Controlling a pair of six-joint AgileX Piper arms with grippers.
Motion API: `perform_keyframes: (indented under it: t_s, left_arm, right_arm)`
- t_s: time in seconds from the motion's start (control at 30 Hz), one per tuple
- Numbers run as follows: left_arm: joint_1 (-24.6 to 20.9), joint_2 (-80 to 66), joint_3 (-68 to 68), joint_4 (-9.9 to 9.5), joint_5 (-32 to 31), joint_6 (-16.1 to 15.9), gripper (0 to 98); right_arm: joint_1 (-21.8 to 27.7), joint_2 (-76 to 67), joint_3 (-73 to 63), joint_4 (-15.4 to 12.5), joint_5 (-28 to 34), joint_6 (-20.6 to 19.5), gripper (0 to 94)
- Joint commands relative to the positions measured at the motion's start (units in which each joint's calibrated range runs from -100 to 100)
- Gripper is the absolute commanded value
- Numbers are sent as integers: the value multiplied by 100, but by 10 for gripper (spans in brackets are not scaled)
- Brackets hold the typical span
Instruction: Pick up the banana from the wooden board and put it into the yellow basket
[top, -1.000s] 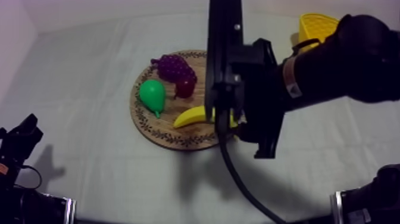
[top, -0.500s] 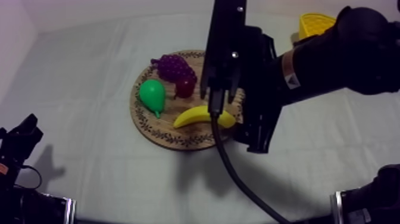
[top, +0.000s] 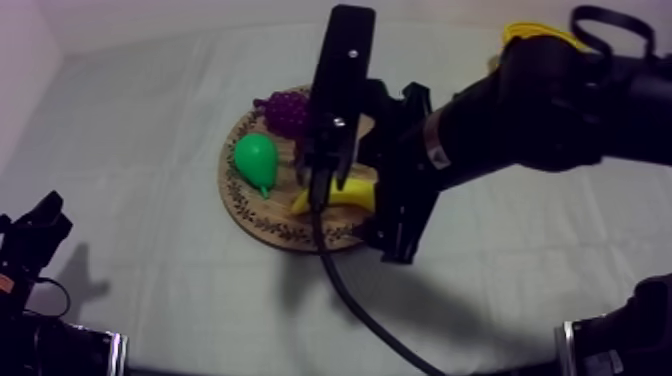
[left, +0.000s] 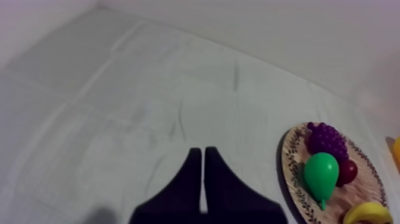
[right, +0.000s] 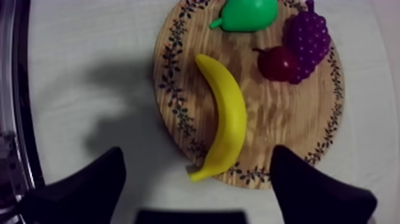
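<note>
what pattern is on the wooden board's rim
A dark leafy vine round the wooden board, clearest in the right wrist view.

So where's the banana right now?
The banana lies on the wooden board, along the rim nearest the top view's camera, beside the pear and the small red fruit. The right gripper hovers above it, fingers open.

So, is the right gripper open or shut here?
Open: the right gripper has its fingers wide apart, nothing between them, over the banana on the wooden board.

Right claw gapes wide over banana — lying on the wooden board.
</note>
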Motion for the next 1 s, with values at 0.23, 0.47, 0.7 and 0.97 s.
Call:
perform_keyframes:
  t_s: [0.23, 0.47, 0.7, 0.97]
  left_arm:
    - [-3, -3, 3, -1, 2, 1, 1]
    - [-3, -3, 3, -1, 2, 1, 1]
    - [-3, -3, 3, -1, 2, 1, 1]
    - [-3, -3, 3, -1, 2, 1, 1]
  right_arm:
    - [62, 1209, -513, 43, -199, -46, 656]
    - [116, 1847, -617, 225, -446, -201, 656]
    - [247, 2212, -920, 271, -514, -216, 654]
    - [314, 2644, -1155, 351, -588, -275, 639]
